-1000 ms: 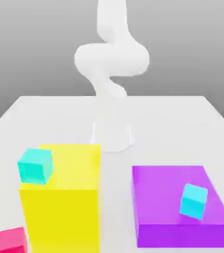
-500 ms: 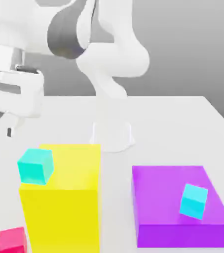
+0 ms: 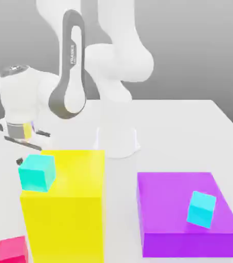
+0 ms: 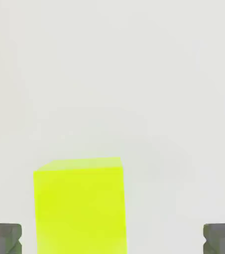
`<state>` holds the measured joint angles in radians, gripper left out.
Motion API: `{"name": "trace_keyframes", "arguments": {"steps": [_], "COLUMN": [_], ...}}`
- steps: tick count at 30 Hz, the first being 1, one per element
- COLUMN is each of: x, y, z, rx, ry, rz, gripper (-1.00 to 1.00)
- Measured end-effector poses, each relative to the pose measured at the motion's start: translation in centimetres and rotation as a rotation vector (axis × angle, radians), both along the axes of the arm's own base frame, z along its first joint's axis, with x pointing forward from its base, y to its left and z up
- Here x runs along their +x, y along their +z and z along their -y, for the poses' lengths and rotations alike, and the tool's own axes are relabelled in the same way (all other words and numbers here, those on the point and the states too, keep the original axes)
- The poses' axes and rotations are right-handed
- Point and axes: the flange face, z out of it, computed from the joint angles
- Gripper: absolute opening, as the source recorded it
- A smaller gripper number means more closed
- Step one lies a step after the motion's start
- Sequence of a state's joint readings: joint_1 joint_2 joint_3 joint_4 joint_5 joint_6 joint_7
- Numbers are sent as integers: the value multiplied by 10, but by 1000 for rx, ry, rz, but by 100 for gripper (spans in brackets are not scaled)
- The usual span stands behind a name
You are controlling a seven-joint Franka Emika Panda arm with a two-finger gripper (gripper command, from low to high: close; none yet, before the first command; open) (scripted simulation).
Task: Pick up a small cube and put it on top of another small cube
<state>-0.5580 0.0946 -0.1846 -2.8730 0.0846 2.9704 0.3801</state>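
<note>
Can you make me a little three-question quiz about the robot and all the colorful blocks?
1. True or false: a small cyan cube sits at the edge of the big yellow block.
2. Which block has the other small cyan cube on top? A) big purple block B) small pink cube C) white table
3. Fill in: in the hand view, the small lime-green cube lies between the gripper's two ____ fingers.

Key: 1 true; 2 A; 3 open.
</note>
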Motion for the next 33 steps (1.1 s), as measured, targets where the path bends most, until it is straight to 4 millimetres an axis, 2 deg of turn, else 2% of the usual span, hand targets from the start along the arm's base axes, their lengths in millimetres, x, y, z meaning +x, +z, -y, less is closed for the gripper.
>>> {"name": "trace_keyframes", "arguments": {"steps": [5,6,13,22,24,27,33], "x": [-2,-2,-2,-2,1,13,67], "y": [-36,-40,-39,19,23,41,94], "z": [-3,-3,-3,-2,2,23,40], "rx": [3,4,5,4,5,-3,-18], "ry": [0,0,0,-3,24,-52,-180], "rz": [-2,-2,-2,-1,-17,-5,49], "gripper": [0,-100,-100,-100,-100,-100,-100]}}
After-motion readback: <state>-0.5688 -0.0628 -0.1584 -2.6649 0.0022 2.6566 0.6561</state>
